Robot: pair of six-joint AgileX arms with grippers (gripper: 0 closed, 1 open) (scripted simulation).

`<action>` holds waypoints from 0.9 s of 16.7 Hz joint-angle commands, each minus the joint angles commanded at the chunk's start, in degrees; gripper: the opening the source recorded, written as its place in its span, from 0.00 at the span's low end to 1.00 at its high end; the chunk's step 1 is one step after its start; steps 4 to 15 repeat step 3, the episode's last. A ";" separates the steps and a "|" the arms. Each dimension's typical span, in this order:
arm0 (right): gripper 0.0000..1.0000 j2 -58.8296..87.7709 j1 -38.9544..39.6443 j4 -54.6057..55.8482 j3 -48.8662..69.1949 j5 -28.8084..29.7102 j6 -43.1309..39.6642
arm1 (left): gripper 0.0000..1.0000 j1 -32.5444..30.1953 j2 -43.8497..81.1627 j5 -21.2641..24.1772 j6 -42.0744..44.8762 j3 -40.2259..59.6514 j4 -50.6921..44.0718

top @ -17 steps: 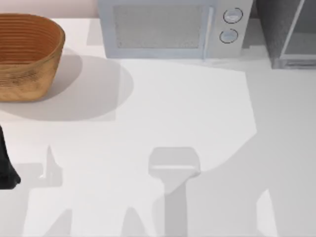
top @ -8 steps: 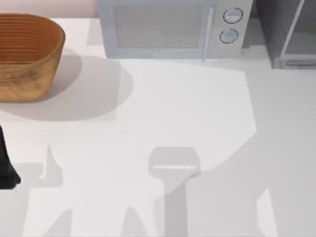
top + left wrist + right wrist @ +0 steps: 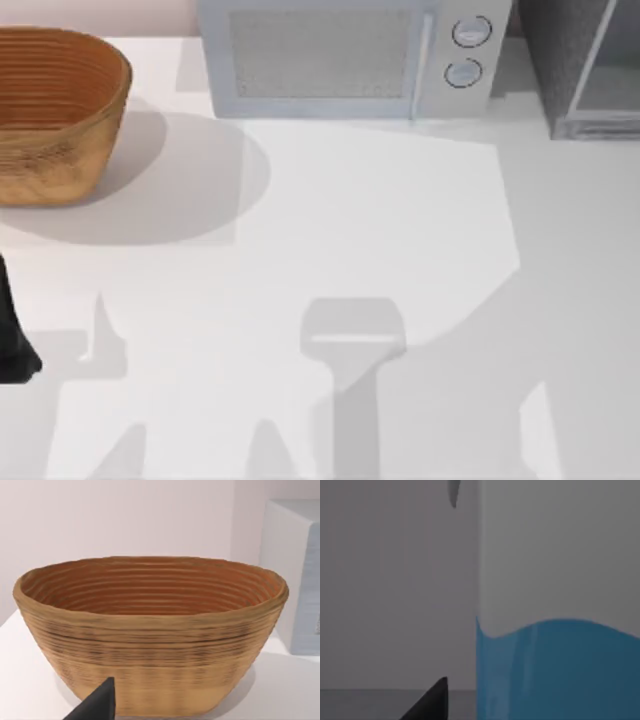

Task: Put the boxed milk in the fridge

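Presently, the boxed milk (image 3: 555, 630) stands upright, white above a blue band, close in front of the right gripper (image 3: 432, 700), with plain grey walls behind it and a grey floor strip below. I judge that grey surround to be the inside of the fridge (image 3: 585, 70). Whether this gripper is open or clamped on the box cannot be told, and the box's base is cut off, so its seating is unconfirmed. The scene fits either the box being carried in or the box already set down. In both cases good practice is the same: keep the wrist level and travel straight along the opening, so that neither box nor wall is clipped. The right wrist view supplies the box itself. The top view supplies the layout: fridge at the table's (image 3: 380, 220) far right corner, microwave (image 3: 340, 60) beside it, basket (image 3: 50, 110) far left. The left gripper (image 3: 97, 705) idles facing the basket, state undeterminable.
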 joint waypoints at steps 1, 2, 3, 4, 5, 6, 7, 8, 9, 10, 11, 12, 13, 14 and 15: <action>1.00 0.00 0.00 0.00 0.00 0.00 0.00 | 1.00 0.00 0.00 0.00 0.00 0.00 0.00; 1.00 0.00 0.00 0.00 0.00 0.00 0.00 | 1.00 0.00 0.00 0.00 0.00 0.00 0.00; 1.00 0.00 0.00 0.00 0.00 0.00 0.00 | 1.00 0.00 0.00 0.00 0.00 0.00 0.00; 1.00 0.00 0.00 0.00 0.00 0.00 0.00 | 1.00 0.00 0.00 0.00 0.00 0.00 0.00; 1.00 0.00 0.00 0.00 0.00 0.00 0.00 | 1.00 0.00 0.00 0.00 0.00 0.00 0.00; 1.00 0.00 0.00 0.00 0.00 0.00 0.00 | 1.00 0.00 0.00 0.00 0.00 0.00 0.00; 1.00 0.00 0.00 0.00 0.00 0.00 0.00 | 1.00 0.00 0.00 0.00 0.00 0.00 0.00; 1.00 0.00 0.00 0.00 0.00 0.00 0.00 | 1.00 0.00 0.00 0.00 0.00 0.00 0.00; 1.00 0.00 0.00 0.00 0.00 0.00 0.00 | 1.00 0.00 0.00 0.00 0.00 0.00 0.00; 1.00 0.00 0.00 0.00 0.00 0.00 0.00 | 1.00 0.00 0.00 0.00 0.00 0.00 0.00; 1.00 0.00 0.00 0.00 0.00 0.00 0.00 | 1.00 0.00 0.00 0.00 0.00 0.00 0.00; 1.00 0.00 0.00 0.00 0.00 0.00 0.00 | 1.00 0.00 0.00 0.00 0.00 0.00 0.00; 1.00 0.00 0.00 0.00 0.00 0.00 0.00 | 1.00 0.00 0.00 0.00 0.00 0.00 0.00; 1.00 0.00 0.00 0.00 0.00 0.00 0.00 | 1.00 0.00 0.00 0.00 0.00 0.00 0.00; 1.00 0.00 0.00 0.00 0.00 0.00 0.00 | 1.00 0.00 0.00 0.00 0.00 0.00 0.00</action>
